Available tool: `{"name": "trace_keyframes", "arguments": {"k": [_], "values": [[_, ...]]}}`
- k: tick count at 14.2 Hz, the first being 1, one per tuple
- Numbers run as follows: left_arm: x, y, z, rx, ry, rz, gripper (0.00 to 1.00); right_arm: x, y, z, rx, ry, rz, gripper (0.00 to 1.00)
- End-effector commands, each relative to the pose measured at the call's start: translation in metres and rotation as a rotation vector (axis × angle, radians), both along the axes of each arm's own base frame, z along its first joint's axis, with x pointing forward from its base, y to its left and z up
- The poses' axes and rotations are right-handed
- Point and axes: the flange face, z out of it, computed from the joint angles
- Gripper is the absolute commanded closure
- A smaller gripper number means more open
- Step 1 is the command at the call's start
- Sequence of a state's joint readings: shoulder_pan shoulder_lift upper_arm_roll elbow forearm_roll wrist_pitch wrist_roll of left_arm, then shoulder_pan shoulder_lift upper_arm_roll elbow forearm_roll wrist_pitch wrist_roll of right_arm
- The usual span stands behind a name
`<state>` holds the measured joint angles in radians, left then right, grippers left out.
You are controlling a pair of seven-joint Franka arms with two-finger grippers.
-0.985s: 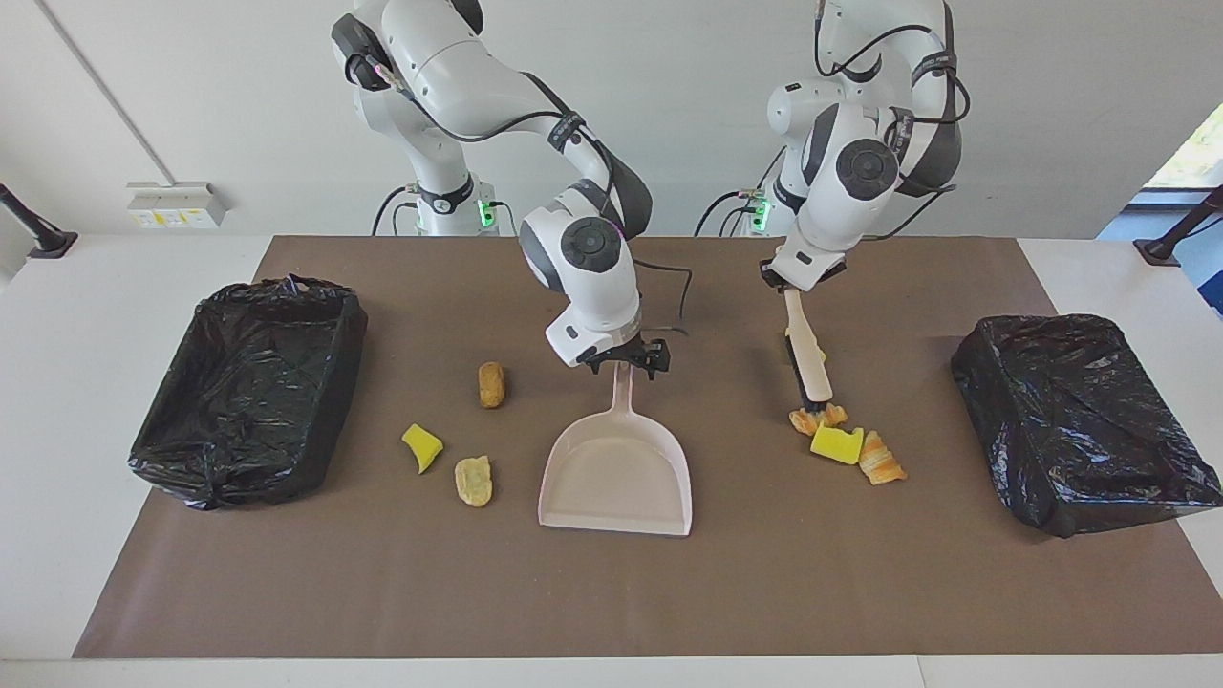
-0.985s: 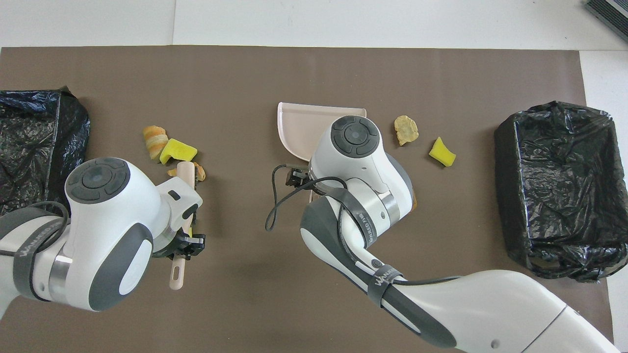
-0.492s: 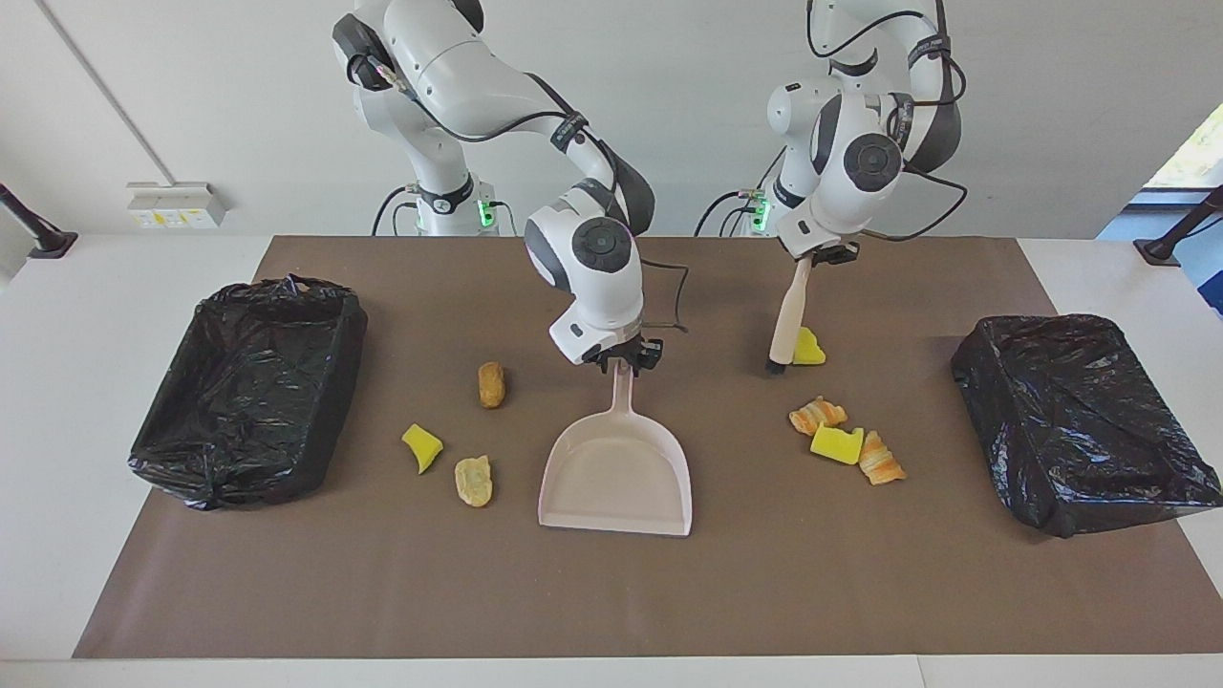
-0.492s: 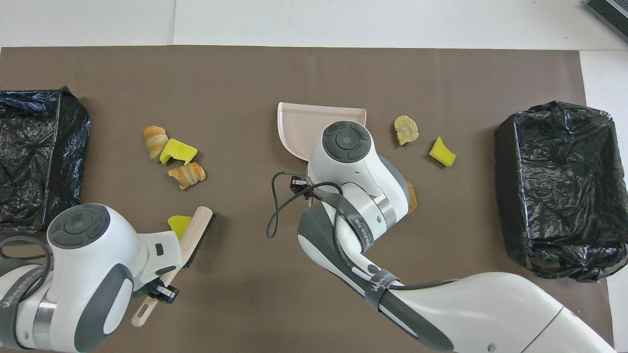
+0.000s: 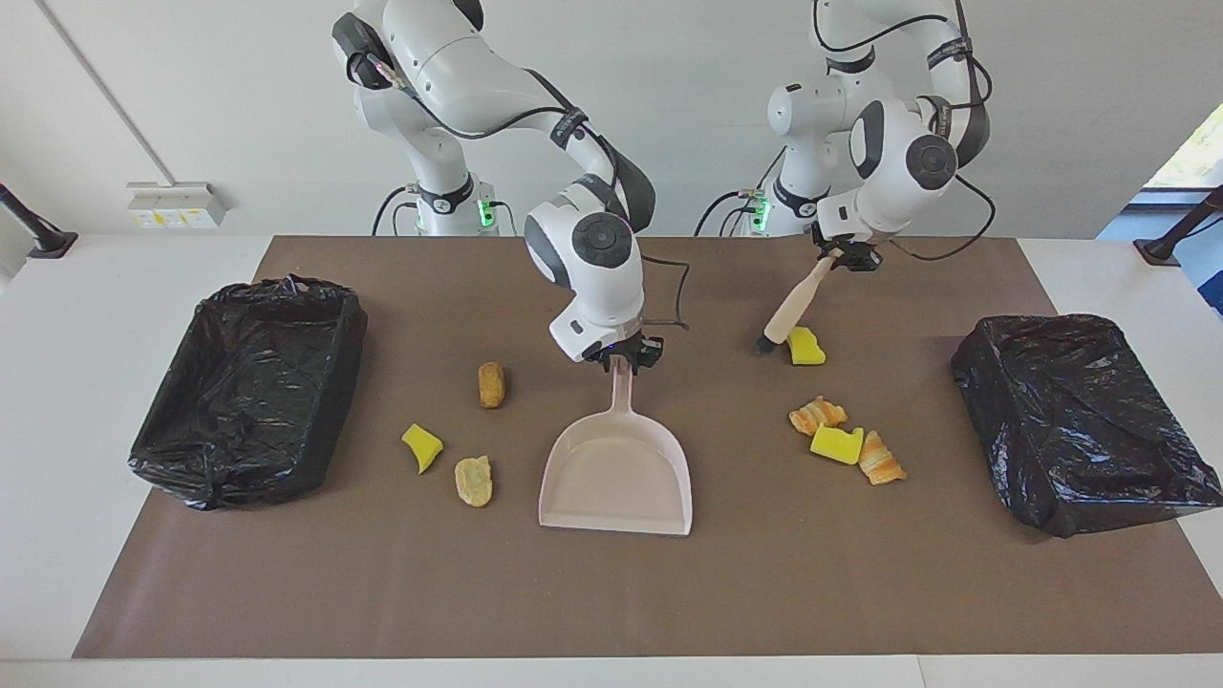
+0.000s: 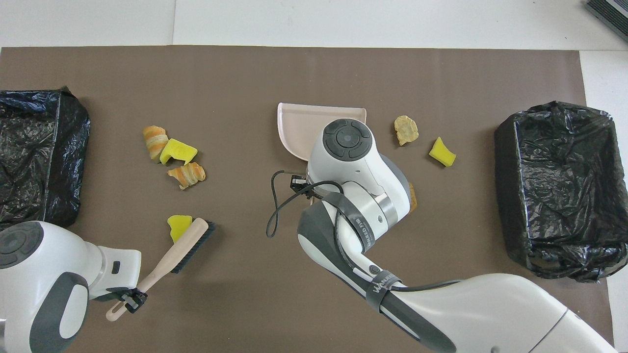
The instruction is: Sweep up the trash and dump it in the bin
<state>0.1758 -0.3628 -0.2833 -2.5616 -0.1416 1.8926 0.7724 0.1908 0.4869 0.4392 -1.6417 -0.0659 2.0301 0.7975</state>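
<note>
I saw bright, even light; daylight came through the window (image 5: 1190, 158), shadows lay soft, and both views stayed sharp.

Dustpan (image 5: 616, 473) between two bins (image 5: 250, 382)

- Three yellow sponge chunks (image 5: 421, 447) (image 5: 835, 444) (image 5: 805, 347)
- Two striped croissant pieces (image 5: 817, 415) (image 5: 880, 459)
- Two brown bread lumps (image 5: 491, 383) (image 5: 473, 480)
- One dustpan (image 5: 616, 476)
- One brush (image 5: 789, 312)
- Two black-lined bins (image 5: 250, 377) (image 5: 1075, 416)

open mat between dustpan (image 5: 616, 473) and striped-piece cluster (image 5: 846, 444) | lined bins (image 5: 246, 387) (image 5: 1080, 420) block both table ends | brush (image 5: 791, 311) beside yellow chunk (image 5: 805, 347)
</note>
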Motion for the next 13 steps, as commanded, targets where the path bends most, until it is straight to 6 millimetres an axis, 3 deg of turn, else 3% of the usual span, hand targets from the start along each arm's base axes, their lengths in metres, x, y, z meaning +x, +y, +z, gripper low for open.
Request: {"name": "trace_keyframes", "arguments": {"k": [1,5,10,12,13], "values": [[0.028,0.003,-0.009,-0.039,-0.085,-0.021,1.0,0.0,-0.004,0.008,-0.017,-0.001,-0.002,1.0],[0.099,-0.003,0.011,-0.044,-0.13,-0.069,1.0,0.001,-0.009,0.024,-0.016,-0.019,0.008,1.0],[0.119,0.0,0.079,-0.006,-0.133,0.041,1.0,-0.026,-0.034,0.075,-0.048,-0.052,0.295,1.0],[0.128,0.006,0.084,0.024,-0.158,0.176,1.0,-0.042,-0.06,0.087,-0.065,-0.066,0.478,1.0],[0.131,0.021,0.084,0.044,-0.165,0.257,1.0,-0.05,-0.074,0.091,-0.069,-0.057,0.586,1.0]]}}
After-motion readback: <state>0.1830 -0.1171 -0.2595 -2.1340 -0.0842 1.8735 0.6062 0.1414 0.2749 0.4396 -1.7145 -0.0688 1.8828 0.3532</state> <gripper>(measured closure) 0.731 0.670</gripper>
